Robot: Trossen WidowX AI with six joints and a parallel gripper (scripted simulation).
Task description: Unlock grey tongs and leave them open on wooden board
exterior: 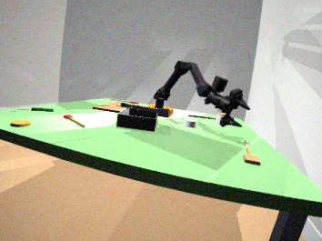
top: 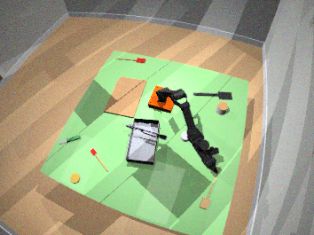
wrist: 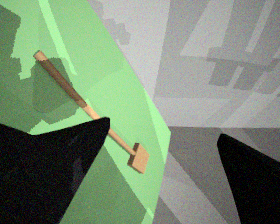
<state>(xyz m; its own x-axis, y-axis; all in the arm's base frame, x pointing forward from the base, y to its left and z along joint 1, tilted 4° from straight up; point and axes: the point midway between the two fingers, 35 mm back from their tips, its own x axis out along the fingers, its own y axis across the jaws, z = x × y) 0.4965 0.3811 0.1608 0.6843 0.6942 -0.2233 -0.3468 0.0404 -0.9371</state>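
The grey tongs point(top: 163, 137) lie across the roasting tin point(top: 140, 161) point(exterior: 136, 122), with one end past its left wall and the dark end past its right wall. Their jaws look close together; the lock is too small to see. The wooden board point(top: 126, 96) point(exterior: 107, 106) lies flat behind and left of the tin. My gripper point(top: 217, 161) point(exterior: 245, 116) point(wrist: 165, 131) is open and empty. It hangs above the right part of the table, far to the right of the tongs. The tongs, tin and board are not in the wrist view.
A wooden spatula point(top: 205, 202) point(exterior: 252, 159) point(wrist: 139, 159) lies near the gripper. A white disc point(top: 184, 136) point(exterior: 189, 124) lies between tin and arm. A black spatula point(top: 225, 95) and a tan-topped cup point(top: 223, 107) stand behind. Red-headed tools point(top: 93, 152) point(top: 140, 60) and a yellow disc point(top: 74, 178) lie left.
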